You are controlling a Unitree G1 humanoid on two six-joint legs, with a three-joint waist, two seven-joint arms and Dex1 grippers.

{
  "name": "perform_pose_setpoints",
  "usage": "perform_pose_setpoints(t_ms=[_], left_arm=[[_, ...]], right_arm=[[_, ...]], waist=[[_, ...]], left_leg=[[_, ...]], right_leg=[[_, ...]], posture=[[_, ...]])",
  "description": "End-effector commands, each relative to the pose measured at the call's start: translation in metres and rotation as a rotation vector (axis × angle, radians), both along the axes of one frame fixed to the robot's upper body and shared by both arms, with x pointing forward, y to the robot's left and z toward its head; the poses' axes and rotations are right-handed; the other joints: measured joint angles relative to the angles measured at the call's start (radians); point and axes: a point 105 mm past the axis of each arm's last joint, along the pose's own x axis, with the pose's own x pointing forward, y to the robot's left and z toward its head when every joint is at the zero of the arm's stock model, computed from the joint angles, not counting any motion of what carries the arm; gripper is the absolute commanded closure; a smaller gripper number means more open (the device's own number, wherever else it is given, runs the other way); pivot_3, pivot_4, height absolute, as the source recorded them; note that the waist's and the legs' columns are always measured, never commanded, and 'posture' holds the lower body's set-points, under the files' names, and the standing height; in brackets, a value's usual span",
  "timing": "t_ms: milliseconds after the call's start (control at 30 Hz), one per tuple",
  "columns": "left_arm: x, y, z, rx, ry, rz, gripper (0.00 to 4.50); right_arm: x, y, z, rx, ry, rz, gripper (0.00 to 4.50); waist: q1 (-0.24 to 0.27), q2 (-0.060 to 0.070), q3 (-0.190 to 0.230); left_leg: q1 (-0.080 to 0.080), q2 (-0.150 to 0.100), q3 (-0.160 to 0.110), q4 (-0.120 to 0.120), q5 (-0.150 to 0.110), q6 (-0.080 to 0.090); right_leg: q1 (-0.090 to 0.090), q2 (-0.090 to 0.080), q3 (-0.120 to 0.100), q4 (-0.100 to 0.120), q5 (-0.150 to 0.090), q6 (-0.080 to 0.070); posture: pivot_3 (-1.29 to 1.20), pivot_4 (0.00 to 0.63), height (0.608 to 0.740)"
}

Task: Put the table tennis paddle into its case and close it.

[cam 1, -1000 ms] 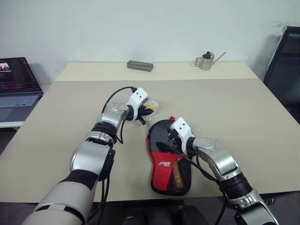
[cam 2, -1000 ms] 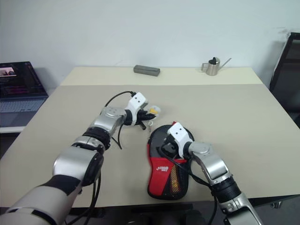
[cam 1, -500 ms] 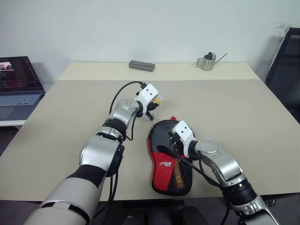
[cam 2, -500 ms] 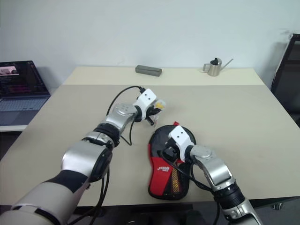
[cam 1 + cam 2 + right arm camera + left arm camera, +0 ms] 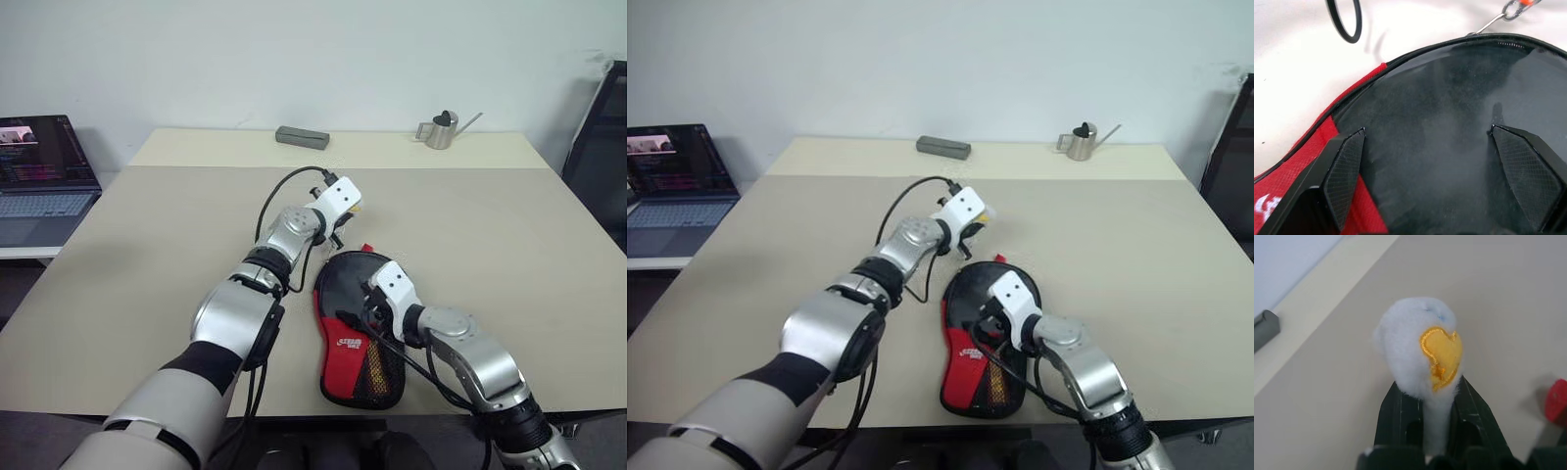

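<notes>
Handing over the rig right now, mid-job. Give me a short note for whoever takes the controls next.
Left end effector: shut on the ball charm of the zipper, held above the table just beyond the case's round end.
Right end effector: open, fingers spread over the case, pressing or hovering; contact unclear.
Case lies flat near the table's front edge.
Done: paddle not visible, apparently inside.
Left: finish pulling the zip; how far it has closed is unclear.

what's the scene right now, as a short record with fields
case: black and red case lying flat near the table's front edge
left hand: left hand shut on the white-and-yellow ball charm, above the case's round end
right hand: right hand open, fingers spread over the case's black face
far edge: grey box, metal watering can
</notes>
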Motion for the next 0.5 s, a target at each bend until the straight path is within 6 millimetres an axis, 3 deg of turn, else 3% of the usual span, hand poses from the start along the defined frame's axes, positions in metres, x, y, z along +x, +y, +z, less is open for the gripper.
perform_pose_setpoints(t_ms=[33,500], left_arm=[[0.003,-0.017,0.032,-0.006,-0.116,-0.024,4.30],[-0.017,-0.078,0.040,0.083,-0.198,-0.166,4.30]], right_arm=[[-0.022,-0.016,-0.055,-0.075,0.253,-0.063,0.00],[-0.038,-0.009,-0.056,-0.054,0.269,-0.100,0.00]], waist=[[0.000,0.000,0.000],[0.003,0.000,0.000]], left_leg=[[0.000,0.000,0.000,0.000,0.000,0.000],[0.000,0.000,0.000,0.000,0.000,0.000]], right_leg=[[0.000,0.000,0.000,0.000,0.000,0.000],[0.001,-0.001,-0.001,-0.002,-0.001,0.001]], posture=[[0.00,0.150,0.740],[0.00,0.150,0.740]])
